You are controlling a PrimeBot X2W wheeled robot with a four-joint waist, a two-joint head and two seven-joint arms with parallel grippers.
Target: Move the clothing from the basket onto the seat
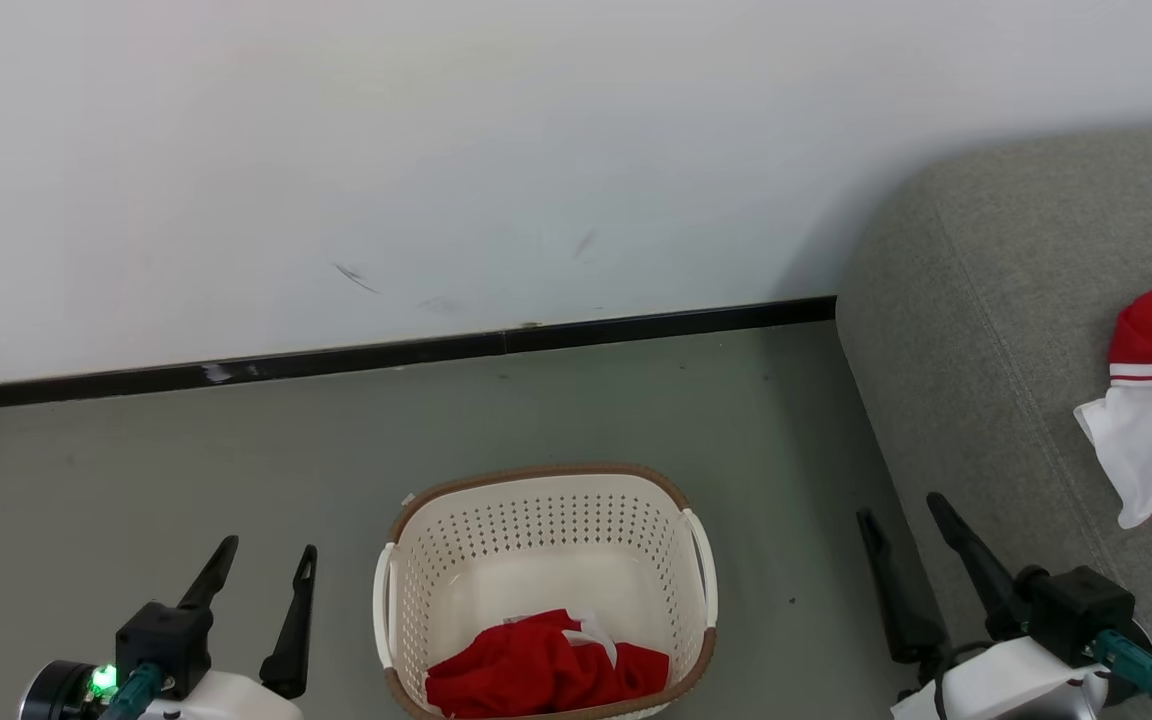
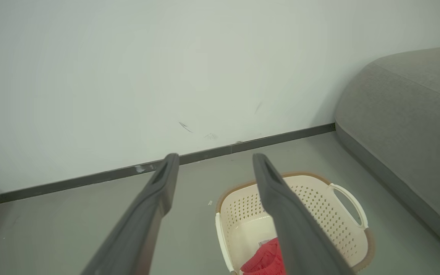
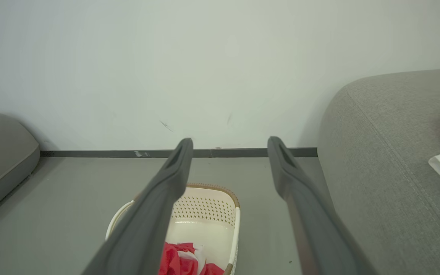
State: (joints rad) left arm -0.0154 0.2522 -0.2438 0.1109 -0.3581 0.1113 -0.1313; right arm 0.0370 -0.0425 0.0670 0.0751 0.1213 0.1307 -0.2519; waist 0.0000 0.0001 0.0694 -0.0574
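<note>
Fingers of left gripper (image 1: 270, 545) and right gripper (image 1: 901, 506) are standing open, empty. Soft red fabric garment (image 1: 546, 675) is lying bunched at the near end of the cream perforated plastic basket (image 1: 536, 472). A low pinch is probably risking catching the basket wall.

No writing, brand, number or sign can be read in any of the views. On the inner bottom of the cream laundry basket (image 2: 319, 214), just beside the red clothing (image 2: 260, 261), the left wrist view shows a small greyish patch (image 2: 264, 243). It is too small and blurred to tell whether it carries any print.
</note>
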